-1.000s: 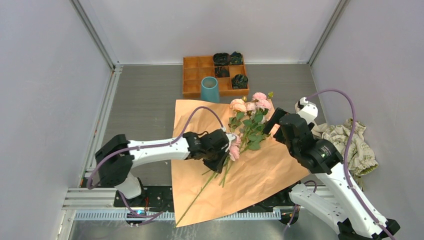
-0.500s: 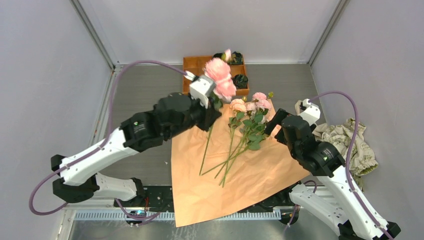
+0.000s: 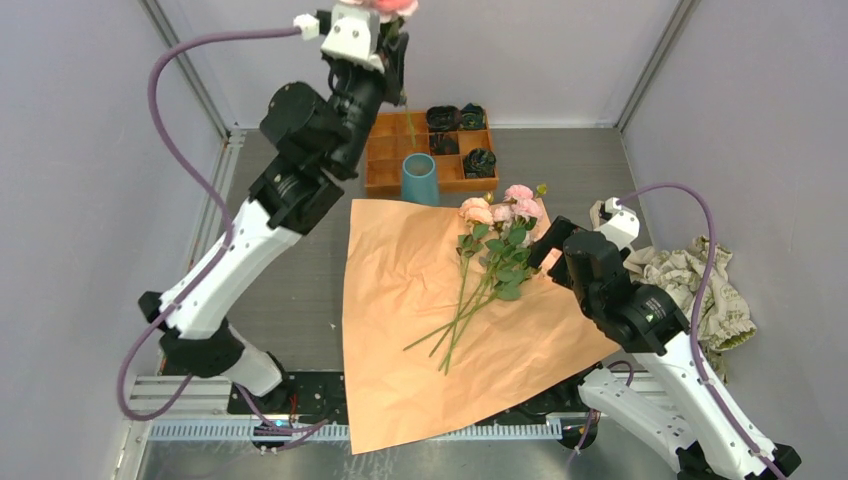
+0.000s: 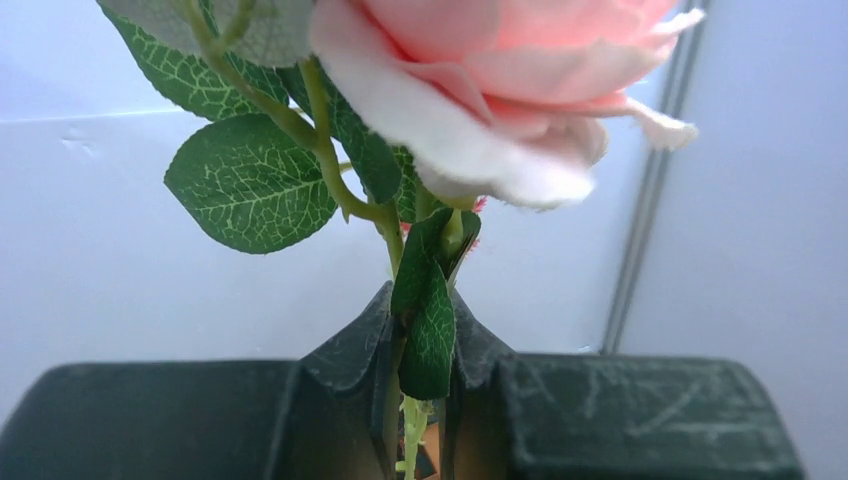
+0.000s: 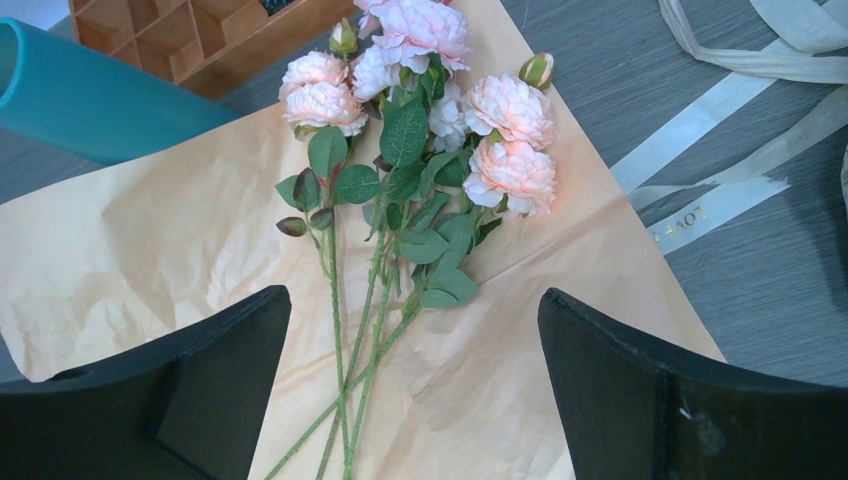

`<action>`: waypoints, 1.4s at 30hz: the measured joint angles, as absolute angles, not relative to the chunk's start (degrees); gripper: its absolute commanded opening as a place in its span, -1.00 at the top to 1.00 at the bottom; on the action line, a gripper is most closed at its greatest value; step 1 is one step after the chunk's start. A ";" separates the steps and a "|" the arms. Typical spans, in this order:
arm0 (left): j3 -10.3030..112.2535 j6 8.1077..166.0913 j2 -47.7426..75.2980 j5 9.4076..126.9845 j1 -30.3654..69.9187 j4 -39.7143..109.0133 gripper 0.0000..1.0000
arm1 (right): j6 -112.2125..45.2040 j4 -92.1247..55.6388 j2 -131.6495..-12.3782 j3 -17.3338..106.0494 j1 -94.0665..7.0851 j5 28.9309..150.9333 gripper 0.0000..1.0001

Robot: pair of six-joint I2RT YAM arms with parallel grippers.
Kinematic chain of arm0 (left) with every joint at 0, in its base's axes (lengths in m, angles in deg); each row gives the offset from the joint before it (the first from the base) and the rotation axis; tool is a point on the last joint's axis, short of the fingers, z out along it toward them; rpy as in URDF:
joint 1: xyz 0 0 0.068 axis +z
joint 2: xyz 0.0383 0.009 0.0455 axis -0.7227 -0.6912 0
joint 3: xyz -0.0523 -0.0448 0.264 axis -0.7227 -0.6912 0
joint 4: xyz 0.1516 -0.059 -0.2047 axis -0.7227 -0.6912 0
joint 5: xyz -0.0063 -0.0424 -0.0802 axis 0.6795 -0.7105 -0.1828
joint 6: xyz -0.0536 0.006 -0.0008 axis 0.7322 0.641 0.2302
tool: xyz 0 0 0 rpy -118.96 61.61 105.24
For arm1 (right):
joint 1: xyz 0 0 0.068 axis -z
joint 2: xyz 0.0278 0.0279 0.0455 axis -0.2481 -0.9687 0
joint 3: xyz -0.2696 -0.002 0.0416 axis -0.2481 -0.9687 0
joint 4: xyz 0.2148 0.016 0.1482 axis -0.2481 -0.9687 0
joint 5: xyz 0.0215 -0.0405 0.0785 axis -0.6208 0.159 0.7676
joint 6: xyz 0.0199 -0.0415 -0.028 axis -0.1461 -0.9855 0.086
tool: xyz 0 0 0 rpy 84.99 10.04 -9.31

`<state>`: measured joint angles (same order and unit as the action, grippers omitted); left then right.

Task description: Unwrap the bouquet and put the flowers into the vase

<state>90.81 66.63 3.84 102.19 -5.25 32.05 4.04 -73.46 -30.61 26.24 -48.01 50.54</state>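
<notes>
The bouquet is unwrapped: its orange paper (image 3: 400, 330) lies spread flat, with several pink and peach flowers (image 3: 495, 240) lying on it, heads toward the back. My left gripper (image 3: 395, 42) is raised high at the back, shut on the stem of one pink rose (image 4: 500, 80). That rose's stem (image 3: 408, 125) hangs down over the teal vase (image 3: 420, 178). In the left wrist view the left gripper (image 4: 420, 310) pinches stem and leaf. My right gripper (image 5: 415, 292) hovers open over the stems of the flowers (image 5: 420, 130), holding nothing; the vase (image 5: 90, 100) shows at upper left.
An orange wooden compartment tray (image 3: 395, 140) with dark lumps (image 3: 460, 118) stands right behind the vase. A crumpled cream paper wad (image 3: 700, 290) lies at the right. Cream ribbon (image 5: 720, 190) trails on the grey table beside the paper. Grey walls close in on three sides.
My left arm has lifted one rose off the paper, swinging it up and back until it is high above the vase. The right arm has stayed still.
</notes>
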 measured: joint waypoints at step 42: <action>87.73 84.82 -2.80 91.81 11.60 33.13 0.98 | 4.08 -70.49 -32.36 24.16 -48.01 51.09 -0.99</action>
<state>87.73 84.82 -2.80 91.81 11.60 33.13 4.08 -70.49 -32.36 24.16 -48.01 51.09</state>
